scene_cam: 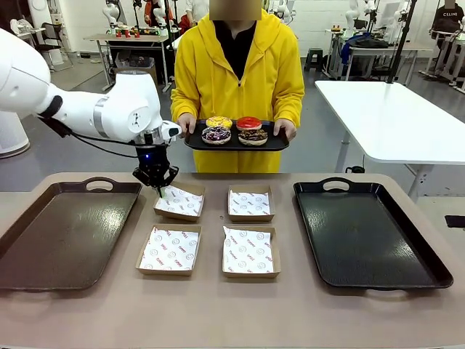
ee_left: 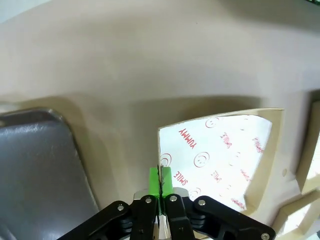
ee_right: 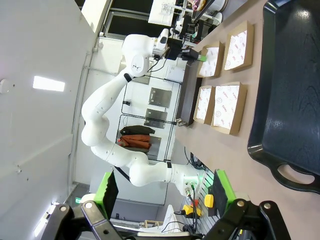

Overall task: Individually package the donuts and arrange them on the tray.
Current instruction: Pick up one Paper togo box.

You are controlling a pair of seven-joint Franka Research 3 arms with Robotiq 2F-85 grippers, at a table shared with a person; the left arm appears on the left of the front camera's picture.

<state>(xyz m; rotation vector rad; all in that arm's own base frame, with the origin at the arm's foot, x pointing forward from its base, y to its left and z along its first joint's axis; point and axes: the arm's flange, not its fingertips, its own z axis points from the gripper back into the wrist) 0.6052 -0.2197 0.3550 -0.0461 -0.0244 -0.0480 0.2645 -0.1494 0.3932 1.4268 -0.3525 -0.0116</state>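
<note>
**Front view.** The left gripper [scene_cam: 158,187] stands over the far-left box [scene_cam: 176,217], clenched on its cardboard side wall. The step in hand is judged to be picking up this box before a donut goes in. It is done by lifting the whole box off the table. The four donuts [scene_cam: 234,131] sit on a serving tray [scene_cam: 195,145] held by a person beyond the table [scene_cam: 218,313], well apart from the boxes. A left tray [scene_cam: 65,233] and a right tray [scene_cam: 363,233] flank the boxes.

**Left wrist view.** This view adds what the front view cannot resolve: the green pads [ee_left: 154,177] meet flat with the box's [ee_left: 220,155] side wall between them, at the corner nearest the left tray [ee_left: 40,165]. The print reads "YUMMY" and "SMILE".

**Right wrist view.** The right gripper [ee_right: 165,195] hangs released, its jaws wide with nothing between them. This view adds the left arm's whole reach and all four boxes beside the right tray [ee_right: 290,75]
</note>
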